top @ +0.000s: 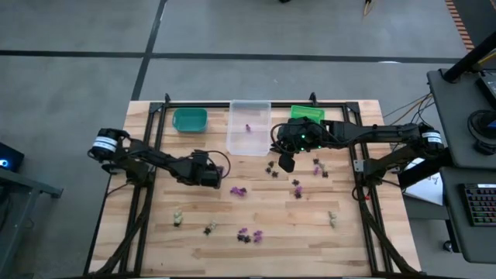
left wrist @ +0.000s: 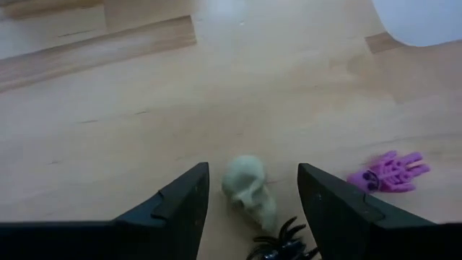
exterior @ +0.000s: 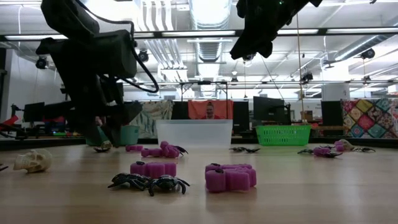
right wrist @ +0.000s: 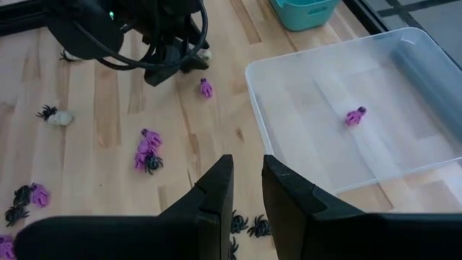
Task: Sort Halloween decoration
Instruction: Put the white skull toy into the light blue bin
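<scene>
Now lots of tiny toys (top: 249, 235) lie all over the table (top: 310, 240). Look light, hard and easy to flick away. Left gripper (left wrist: 253, 209), fingers wide apart, sits around a pale skull (left wrist: 250, 191); best pinched on its round sides. Right gripper (right wrist: 247, 191), fingers near together, holds nothing. No words to read.

Robotics lab or open-plan workshop hall. Evidence: pale wooden slatted table (top: 256, 225) on black metal frame, standing on grey concrete floor (top: 232, 31) with dark seam lines. Right of table: dark desk (top: 465, 116) with black keyboard (top: 480, 205) and loose coloured cables (top: 411, 105). Beyond table in low view: high ceiling with exposed silver ducts (exterior: 208, 12), strip lights, rows of black computer monitors (exterior: 267, 109), seated person (exterior: 209, 112) before orange panel, patchwork quilt (exterior: 370, 118) at far right.
</scene>
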Controlling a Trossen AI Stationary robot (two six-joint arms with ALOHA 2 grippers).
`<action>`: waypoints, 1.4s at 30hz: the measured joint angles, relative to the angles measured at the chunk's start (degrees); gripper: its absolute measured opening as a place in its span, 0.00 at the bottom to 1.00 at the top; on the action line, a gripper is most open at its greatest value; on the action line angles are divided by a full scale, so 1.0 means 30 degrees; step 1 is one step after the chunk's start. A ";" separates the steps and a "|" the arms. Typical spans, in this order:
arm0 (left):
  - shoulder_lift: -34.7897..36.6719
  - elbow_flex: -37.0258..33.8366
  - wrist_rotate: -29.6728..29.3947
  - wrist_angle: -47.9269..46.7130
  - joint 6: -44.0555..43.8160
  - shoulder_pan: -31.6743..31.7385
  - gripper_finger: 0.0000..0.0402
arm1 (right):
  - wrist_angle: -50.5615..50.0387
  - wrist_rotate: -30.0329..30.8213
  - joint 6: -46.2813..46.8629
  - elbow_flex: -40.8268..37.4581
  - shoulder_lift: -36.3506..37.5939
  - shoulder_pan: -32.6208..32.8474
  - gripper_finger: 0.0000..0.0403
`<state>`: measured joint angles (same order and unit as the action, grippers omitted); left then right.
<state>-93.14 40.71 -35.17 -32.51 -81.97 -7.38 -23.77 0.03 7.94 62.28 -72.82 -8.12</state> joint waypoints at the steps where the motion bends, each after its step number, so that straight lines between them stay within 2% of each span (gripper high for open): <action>1: -0.0055 0.0000 0.0029 0.0000 0.0000 0.0000 0.48 | 0.0000 0.0000 -0.0004 0.0000 0.0000 0.0000 0.16; 23: -0.0124 0.0000 0.0210 -0.0090 0.0000 0.0029 0.20 | 0.0000 0.0000 0.0015 -0.0029 -0.0007 0.0000 0.14; 33: 0.0248 0.0000 0.0545 -0.0271 0.0314 0.0015 0.19 | -0.0015 0.0000 0.0376 -0.0211 -0.0015 0.0000 0.14; 42: 0.3125 0.0000 0.0523 -0.1955 0.1464 0.0015 0.19 | -0.0007 0.0001 0.0378 -0.0226 -0.0015 0.0000 0.14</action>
<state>-83.77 40.71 -33.61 -38.38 -77.58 -7.33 -23.79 0.04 9.08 61.60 -72.86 -8.12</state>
